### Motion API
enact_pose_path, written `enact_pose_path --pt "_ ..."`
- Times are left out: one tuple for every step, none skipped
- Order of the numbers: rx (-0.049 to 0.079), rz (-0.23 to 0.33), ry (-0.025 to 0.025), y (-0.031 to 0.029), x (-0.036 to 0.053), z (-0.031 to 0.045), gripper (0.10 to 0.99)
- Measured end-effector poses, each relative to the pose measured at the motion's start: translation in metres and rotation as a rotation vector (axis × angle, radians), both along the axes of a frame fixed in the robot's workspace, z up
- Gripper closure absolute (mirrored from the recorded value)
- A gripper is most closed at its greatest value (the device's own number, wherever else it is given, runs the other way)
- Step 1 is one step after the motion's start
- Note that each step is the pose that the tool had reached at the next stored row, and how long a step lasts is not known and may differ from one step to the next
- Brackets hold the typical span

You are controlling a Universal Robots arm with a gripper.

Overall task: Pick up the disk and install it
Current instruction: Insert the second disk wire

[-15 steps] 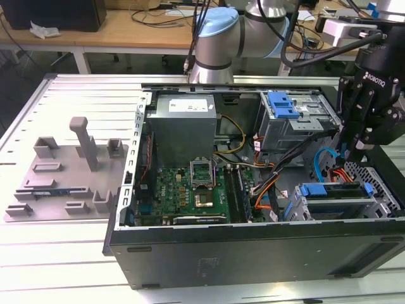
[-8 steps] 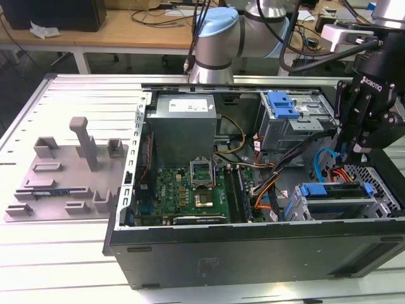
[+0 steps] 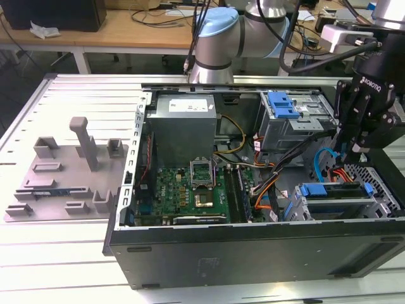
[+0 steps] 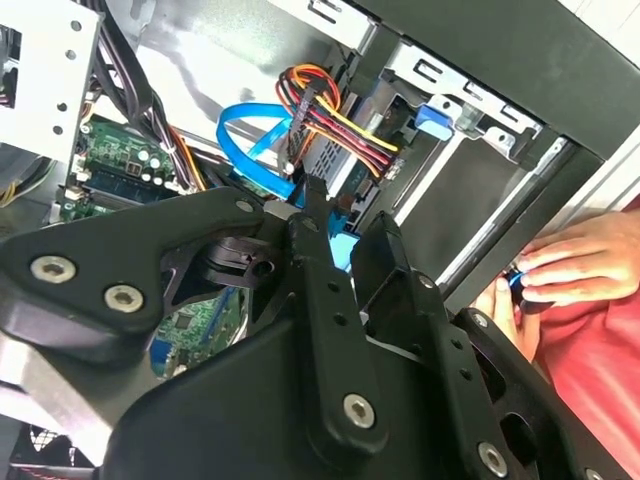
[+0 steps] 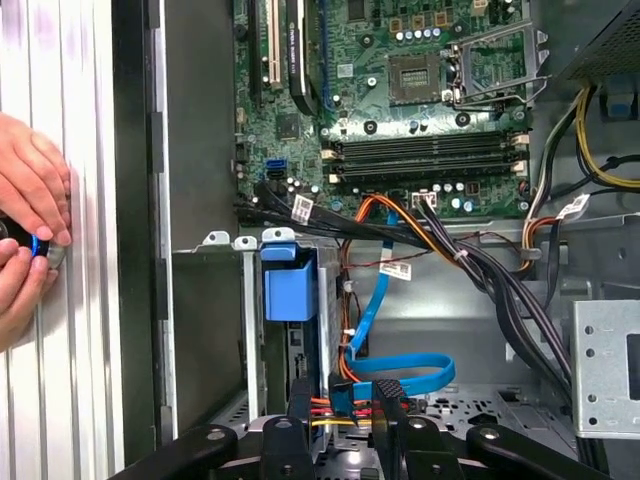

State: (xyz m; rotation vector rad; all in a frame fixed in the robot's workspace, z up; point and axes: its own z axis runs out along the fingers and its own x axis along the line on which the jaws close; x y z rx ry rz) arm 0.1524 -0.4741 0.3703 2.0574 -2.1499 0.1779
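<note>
the tool (image 3: 358,154) hangs over the end of the open computer case (image 3: 253,253) at the exterior view's right, just above the lower drive cage (image 3: 380,202). its two black fingers (image 5: 300,420) stand close together with a narrow gap between them, and nothing can be seen gripped there, so the tool looks released; in the second wrist view the fingers (image 4: 325,290) point down toward a blue plastic part and the bundle of red, yellow and orange power wires (image 4: 330,110). the disk (image 3: 335,192) sits edge-up in the drive cage, its blue carrier rail showing along the top, directly under the tool; in the first wrist view the disk (image 5: 290,295) shows as a blue block in the cage slot, with a blue data cable (image 5: 400,372) looping beside it. the green motherboard (image 3: 190,190) lies well apart from it. a person's hands (image 5: 25,240) rest on the ribbed surface (image 5: 70,400) outside the case wall, pinching a small dark object.
</note>
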Motion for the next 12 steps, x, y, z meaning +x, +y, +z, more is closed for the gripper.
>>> enact_pose_path --pt "0.0 0.0 -0.0004 -0.0001 0.0 -0.0003 0.71" --pt "0.0 0.0 -0.0004 -0.0003 0.0 -0.0006 0.71" --pt "0.0 0.0 -0.0005 -0.0002 0.0 -0.0016 0.71" --pt "0.0 0.0 -0.0004 -0.0002 0.0 -0.0021 0.71" --pt "0.0 0.0 -0.0004 -0.0003 0.0 -0.0025 0.71" --pt "0.0 0.0 -0.0005 -0.0002 0.0 -0.0033 0.71" --pt "0.0 0.0 -0.0004 -0.0002 0.0 -0.0038 0.71" --pt "0.0 0.0 -0.0004 -0.0003 0.0 -0.004 0.71" --pt "0.0 0.0 -0.0004 -0.0003 0.0 -0.0042 0.71" --pt "0.0 0.0 -0.0005 -0.0002 0.0 -0.0045 0.71" --pt "0.0 0.0 -0.0004 -0.0003 0.0 -0.0047 0.71" --pt "0.0 0.0 -0.0005 -0.0002 0.0 -0.005 0.71"
